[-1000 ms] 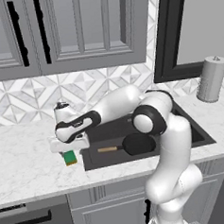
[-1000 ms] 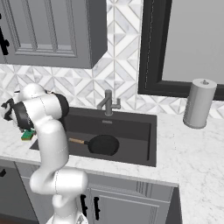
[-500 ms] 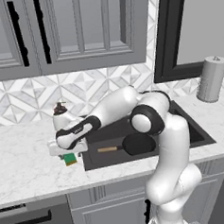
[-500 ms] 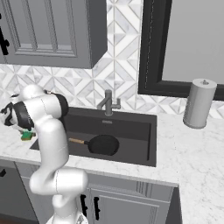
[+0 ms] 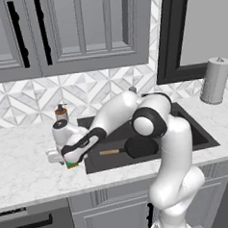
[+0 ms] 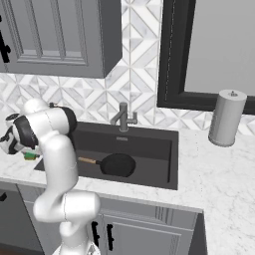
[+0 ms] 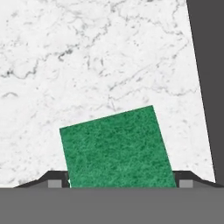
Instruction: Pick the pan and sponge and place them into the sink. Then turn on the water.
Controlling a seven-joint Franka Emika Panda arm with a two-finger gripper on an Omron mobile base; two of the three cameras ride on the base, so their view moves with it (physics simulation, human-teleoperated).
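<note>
Pincer (image 7: 117,183) open astride the green sponge (image 7: 117,148) on the white countertop (image 7: 87,57) just left of the sink (image 5: 194,134), probably light, soft and squashy, so best pinched gently across opposite side edges, near its middle.

Two rear base cameras share the sink (image 5: 199,136); hand camera faces countertop (image 7: 87,57) closely.
</note>
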